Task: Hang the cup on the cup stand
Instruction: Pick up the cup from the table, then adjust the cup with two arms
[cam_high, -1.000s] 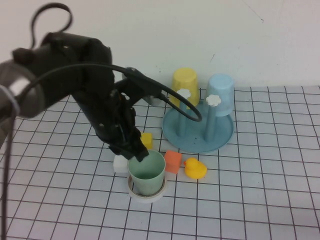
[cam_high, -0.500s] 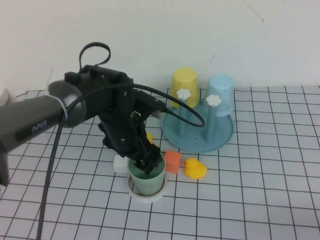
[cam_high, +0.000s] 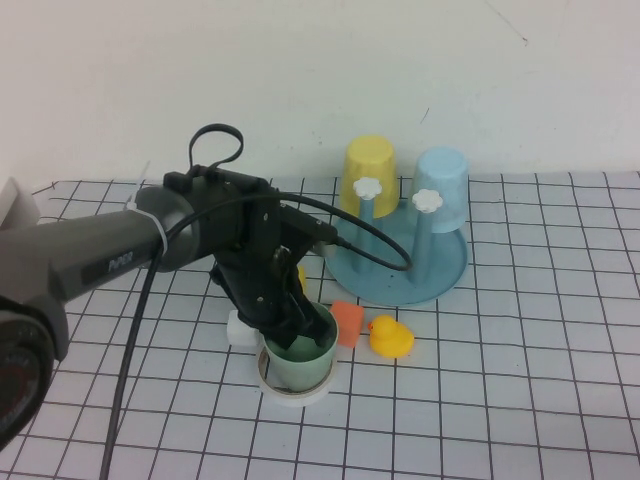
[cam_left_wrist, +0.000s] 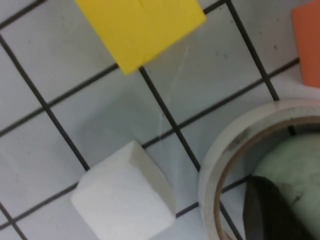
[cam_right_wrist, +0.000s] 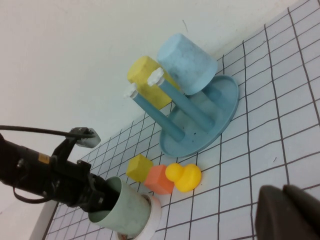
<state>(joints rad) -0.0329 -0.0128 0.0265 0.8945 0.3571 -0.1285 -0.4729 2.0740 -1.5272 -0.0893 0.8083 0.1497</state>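
Now clamping the mint-green cup's (cam_high: 297, 360) far-left rim with left end effector (cam_high: 305, 335), one finger inside; right end effector (cam_right_wrist: 287, 212) clenched, well apart.

1. A plain off-white wall (cam_high: 320, 70) fills the back of the scene, bare apart from a few faint dark marks.
2. The table (cam_high: 540, 400) is white and ruled with a black grid of squares.
3. Its far edge meets the wall.
4. Light is soft and even, casting only faint shadows.
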